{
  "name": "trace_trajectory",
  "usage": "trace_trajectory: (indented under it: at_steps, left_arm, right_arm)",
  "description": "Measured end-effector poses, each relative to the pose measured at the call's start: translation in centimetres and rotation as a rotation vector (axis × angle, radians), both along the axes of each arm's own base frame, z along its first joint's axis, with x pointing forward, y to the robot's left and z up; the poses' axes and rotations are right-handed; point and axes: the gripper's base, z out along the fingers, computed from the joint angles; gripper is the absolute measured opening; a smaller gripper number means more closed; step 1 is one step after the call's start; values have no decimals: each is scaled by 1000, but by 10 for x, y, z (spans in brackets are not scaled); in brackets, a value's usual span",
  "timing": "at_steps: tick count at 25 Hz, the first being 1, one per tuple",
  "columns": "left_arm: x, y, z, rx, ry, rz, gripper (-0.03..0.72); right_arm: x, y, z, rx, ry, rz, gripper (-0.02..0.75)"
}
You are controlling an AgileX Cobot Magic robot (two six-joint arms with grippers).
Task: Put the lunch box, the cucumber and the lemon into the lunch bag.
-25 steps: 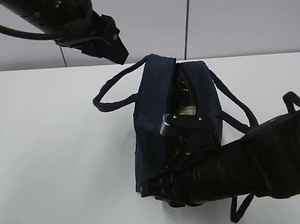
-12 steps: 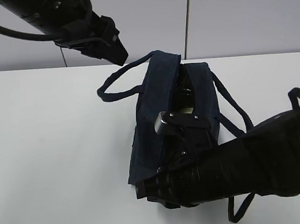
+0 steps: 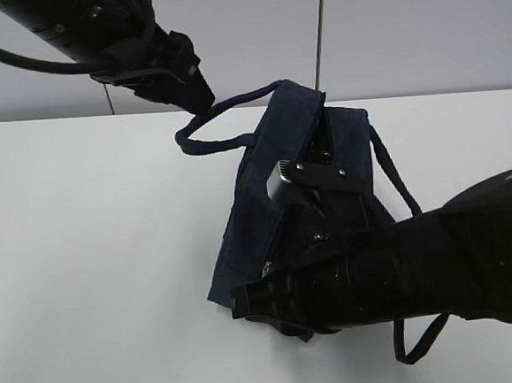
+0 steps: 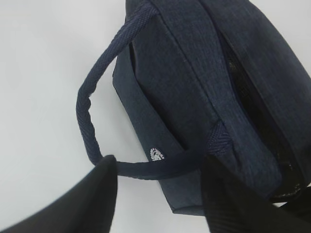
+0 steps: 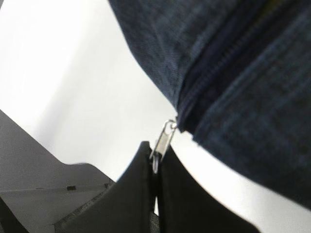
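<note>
Navy boxy fabric lunch bag [image 3: 279,198] lies tipped near the white table's [image 3: 84,258] far edge; right gripper [image 5: 156,162] pinches its metal zipper pull [image 5: 163,141], left gripper [image 4: 160,167] straddles one loop handle [image 4: 90,111], grip unclear; pulling risks dragging the bag

lunch bag [image 3: 265,200]: near end and zipper line hidden behind the right arm [image 3: 404,273] in the exterior view; cut off by the top and right edges in the left wrist view; blurred in the right wrist view. bag interior: too dark to tell contents. zipper pull [image 5: 163,141]: lower part hidden between closed right gripper [image 5: 156,174] fingers.
</note>
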Motion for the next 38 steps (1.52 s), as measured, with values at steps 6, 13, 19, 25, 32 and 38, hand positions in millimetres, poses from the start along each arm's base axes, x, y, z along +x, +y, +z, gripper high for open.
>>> trace_trajectory:
  at_steps: [6,13,19,25,32,38]
  left_arm:
    - [0,0,0,4,-2,-1,384]
    - [0,0,0,6,2,-2,384]
    - [0,1,-1,11,3,-3,384]
    - [0,1,-1,20,0,-5,384]
    - [-4,4,-10,51,43,-14,384]
    - [-15,11,-37,74,61,-3,384]
  right_arm:
    - [-2,-1,10,20,-27,3,0]
    - [-5,-6,31,57,-86,-5,0]
    - [-4,-15,45,54,-141,-53,0]
    - [-3,-22,53,26,-192,-96,0]
    - [-2,-23,53,1,-216,-90,0]
    - [-2,-23,53,-17,-237,-73,0]
